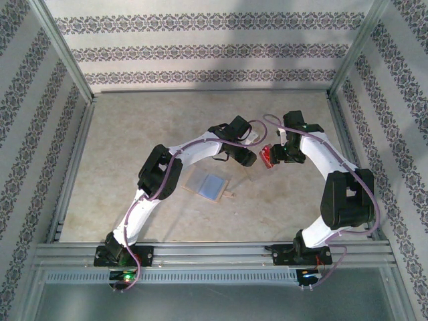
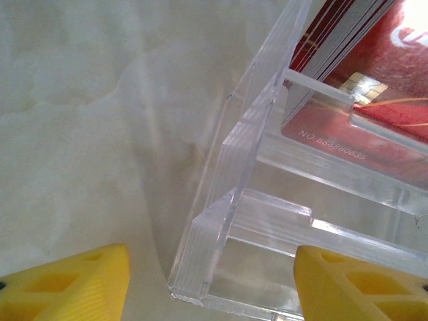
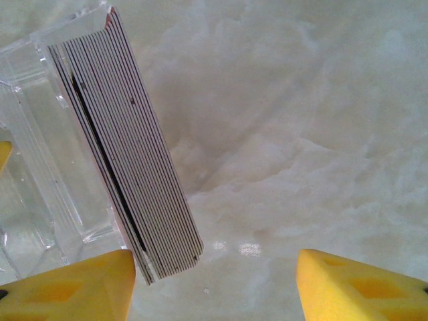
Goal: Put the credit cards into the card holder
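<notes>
1. The credit cards (image 3: 127, 154) stand on edge as one tight stack in a clear plastic stand (image 2: 221, 221), out past the middle of the table (image 1: 134, 134), between the two wrists.
2. My right gripper (image 3: 215, 267) is the nearer hand for them. Its jaws stand wide with nothing held. The stack sits hard over by the finger on the left of the right wrist view, and the other finger is well apart from it.
3. The stack's long edge runs from upper left to lower right in that view, slanting in toward the gap. I judge I must shift toward the stack before closing, or I will catch only its corner.
4. My left gripper (image 2: 210, 267) straddles the stand's end corner with its jaws apart. One finger is clear of the plastic, and I cannot tell whether the other touches it.
5. The card holder (image 1: 208, 184) lies open and flat on the table, near-left of the cards and just beside the left forearm (so it is the left arm's neighbour, not the right's).
6. Its long axis is skewed to the table edges, and its tab (image 1: 229, 194) points toward the right arm's side.
</notes>
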{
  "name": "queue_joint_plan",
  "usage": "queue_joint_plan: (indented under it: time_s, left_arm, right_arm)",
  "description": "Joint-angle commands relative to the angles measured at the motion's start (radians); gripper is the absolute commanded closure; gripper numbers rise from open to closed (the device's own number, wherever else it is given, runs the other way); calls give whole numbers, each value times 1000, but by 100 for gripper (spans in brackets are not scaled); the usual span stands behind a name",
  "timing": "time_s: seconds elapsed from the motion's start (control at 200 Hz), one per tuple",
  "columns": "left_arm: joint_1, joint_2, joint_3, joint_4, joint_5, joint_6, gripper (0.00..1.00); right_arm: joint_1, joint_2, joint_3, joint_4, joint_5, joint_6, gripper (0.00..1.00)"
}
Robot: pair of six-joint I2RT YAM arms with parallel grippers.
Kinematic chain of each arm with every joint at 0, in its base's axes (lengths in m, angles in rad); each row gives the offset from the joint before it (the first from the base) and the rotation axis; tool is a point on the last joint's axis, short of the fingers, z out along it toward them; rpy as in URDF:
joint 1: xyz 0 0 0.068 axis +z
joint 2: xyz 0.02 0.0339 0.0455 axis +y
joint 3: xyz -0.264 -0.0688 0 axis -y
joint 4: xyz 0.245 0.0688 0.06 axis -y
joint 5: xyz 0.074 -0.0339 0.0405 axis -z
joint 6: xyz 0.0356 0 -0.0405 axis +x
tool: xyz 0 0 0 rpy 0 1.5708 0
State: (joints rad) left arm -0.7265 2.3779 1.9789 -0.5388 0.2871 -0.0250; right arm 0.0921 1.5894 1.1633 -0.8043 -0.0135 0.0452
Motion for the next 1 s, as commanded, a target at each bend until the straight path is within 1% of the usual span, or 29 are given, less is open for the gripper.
queue_joint_plan:
  time_s: [0.0,0.23,0.415,0.585,0.994]
  left_arm:
    - [-5,14,-23,-73,-52,40,35]
    - [-6,14,-23,-73,-52,40,35]
    - [-5,15,-25,-73,-52,40,34]
    - [-5,15,-24,-73,-53,40,35]
    - [-5,16,-25,-73,-57,43,35]
  right_arm:
    - [5,-18,23,-27,26,-13,36]
    - [4,-39,16,-22,-2,-16,37]
    - [10,-18,16,-18,-9,-18,32]
    - [13,11,30,-26,2,-19,31]
    - [14,19,38,-45,49,-16,42]
